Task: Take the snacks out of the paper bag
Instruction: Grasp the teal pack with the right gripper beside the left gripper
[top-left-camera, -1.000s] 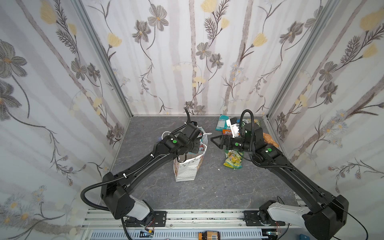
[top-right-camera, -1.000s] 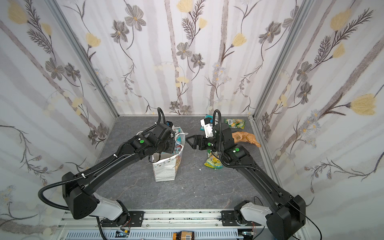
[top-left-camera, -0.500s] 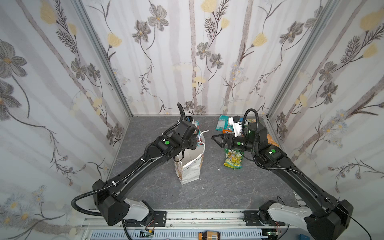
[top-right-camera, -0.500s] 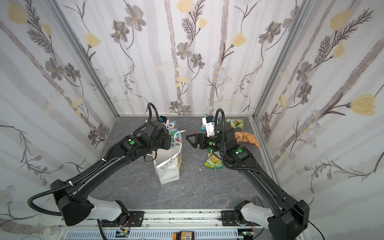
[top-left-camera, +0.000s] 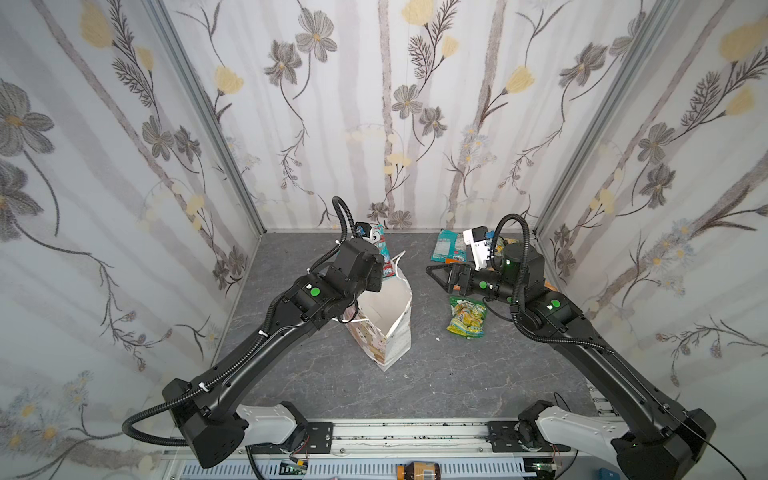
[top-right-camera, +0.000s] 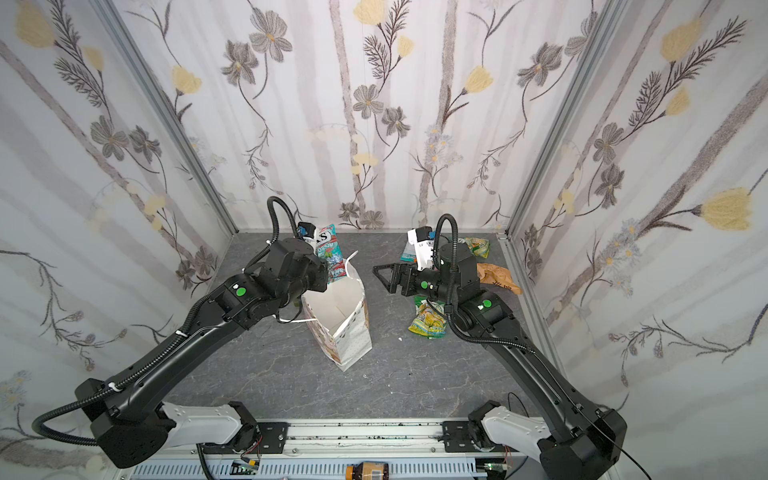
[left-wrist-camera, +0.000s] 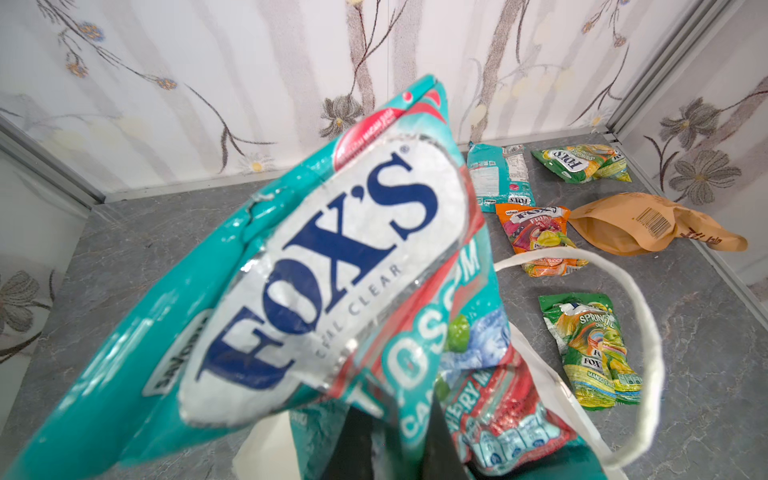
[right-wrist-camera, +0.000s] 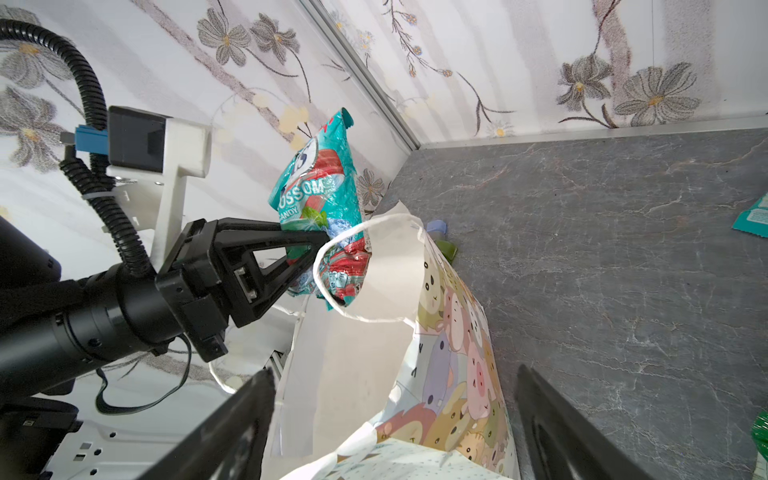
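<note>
Extraction, mid-lift

Teal packet (right-wrist-camera: 320, 195): upright, long axis vertical, pinched low by left pincer (right-wrist-camera: 321, 246), lower end at rim of paper bag (top-left-camera: 390, 328), frame centre. Right pincer (top-left-camera: 435, 277): spread, empty, right of bag, farther off.

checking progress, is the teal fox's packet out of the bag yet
Mostly out: left gripper holds the teal packet above the paper bag's mouth, lower end behind a handle.

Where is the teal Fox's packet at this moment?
In both top views the teal Fox's packet is left of centre, gripped by the left hand at the open mouth of the paper bag.
</note>
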